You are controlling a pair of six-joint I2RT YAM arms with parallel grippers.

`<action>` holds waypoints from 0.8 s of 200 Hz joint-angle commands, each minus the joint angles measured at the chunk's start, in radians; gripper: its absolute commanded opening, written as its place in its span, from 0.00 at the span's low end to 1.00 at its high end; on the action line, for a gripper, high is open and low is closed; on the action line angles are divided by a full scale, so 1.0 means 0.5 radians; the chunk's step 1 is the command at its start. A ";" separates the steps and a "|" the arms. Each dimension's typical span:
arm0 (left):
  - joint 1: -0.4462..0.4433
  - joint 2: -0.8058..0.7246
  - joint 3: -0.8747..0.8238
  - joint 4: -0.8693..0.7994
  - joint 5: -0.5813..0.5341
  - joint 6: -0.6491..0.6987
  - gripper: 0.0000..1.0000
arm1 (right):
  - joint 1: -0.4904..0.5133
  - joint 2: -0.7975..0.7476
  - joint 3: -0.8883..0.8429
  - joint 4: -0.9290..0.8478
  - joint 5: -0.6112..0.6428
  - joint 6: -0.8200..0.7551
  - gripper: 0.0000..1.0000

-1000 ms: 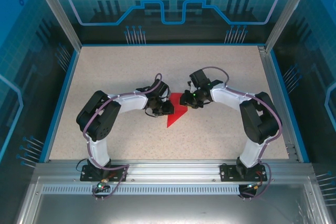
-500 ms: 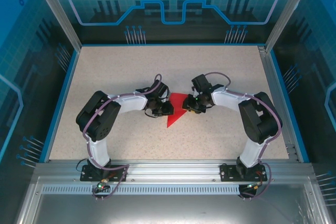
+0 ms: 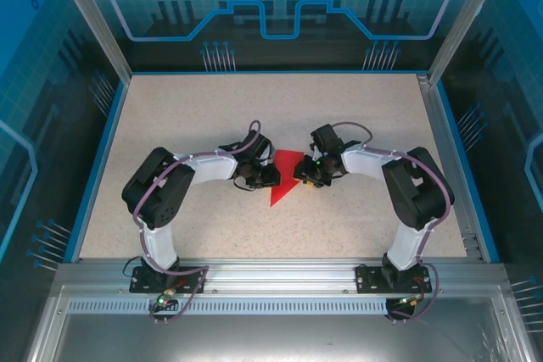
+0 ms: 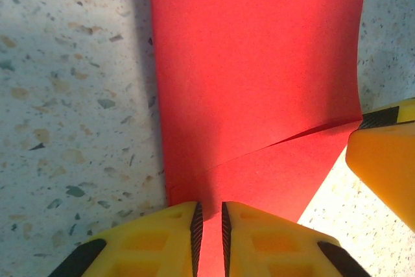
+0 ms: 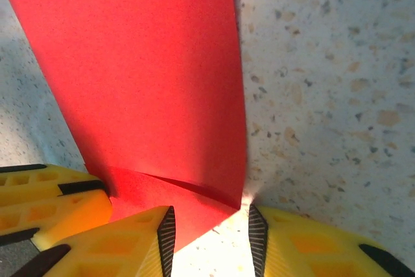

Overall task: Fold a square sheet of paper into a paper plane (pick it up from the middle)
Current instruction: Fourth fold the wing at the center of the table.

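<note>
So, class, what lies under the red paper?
The speckled table surrounds the red paper, which lies on it. A lower red layer peeks from beneath a folded flap; anything else underneath is covered.

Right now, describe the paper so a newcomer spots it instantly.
Middle of the speckled table, between the left gripper and right gripper. The red paper sheet lies there, tapering to a near-side point, the only bright red thing.

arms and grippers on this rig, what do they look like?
The left arm and right arm match: white links, black joint housings, purple cables looped alongside. The left gripper and right gripper have black bodies, yellow fingers and black ribbed pads.
</note>
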State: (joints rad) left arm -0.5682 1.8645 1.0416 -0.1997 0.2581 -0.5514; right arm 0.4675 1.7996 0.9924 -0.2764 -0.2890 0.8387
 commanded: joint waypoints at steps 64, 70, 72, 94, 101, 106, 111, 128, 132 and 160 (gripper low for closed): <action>0.008 0.024 -0.009 -0.053 -0.007 -0.027 0.18 | -0.031 0.028 0.004 0.153 -0.139 0.079 0.35; 0.009 0.025 -0.006 -0.057 -0.009 -0.022 0.18 | -0.036 0.033 0.000 0.177 -0.156 0.086 0.35; 0.010 0.026 -0.006 -0.060 -0.010 -0.020 0.18 | -0.036 0.031 -0.002 0.184 -0.159 0.090 0.35; 0.007 0.024 -0.009 -0.068 -0.021 -0.017 0.18 | -0.040 0.004 0.017 0.135 -0.127 0.063 0.36; 0.009 0.024 -0.004 -0.079 -0.022 -0.012 0.18 | -0.044 0.000 0.041 0.079 -0.098 0.045 0.36; 0.010 0.025 -0.007 -0.079 -0.018 -0.011 0.18 | -0.042 -0.005 0.051 0.045 -0.074 0.032 0.36; 0.008 0.023 -0.011 -0.073 -0.019 -0.014 0.18 | -0.043 -0.012 0.057 0.016 -0.054 0.022 0.36; 0.008 0.032 -0.013 -0.068 -0.018 -0.012 0.18 | -0.048 -0.017 0.086 -0.075 -0.007 0.011 0.36; 0.008 0.035 -0.011 -0.070 -0.019 -0.011 0.18 | -0.048 -0.019 0.093 -0.084 -0.003 0.002 0.36; 0.009 0.042 -0.009 -0.067 -0.009 -0.011 0.18 | -0.043 -0.018 0.099 -0.073 -0.011 -0.037 0.37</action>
State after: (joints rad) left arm -0.5682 1.8645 1.0416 -0.2012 0.2577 -0.5510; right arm 0.4553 1.8011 1.0149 -0.2718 -0.3054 0.8524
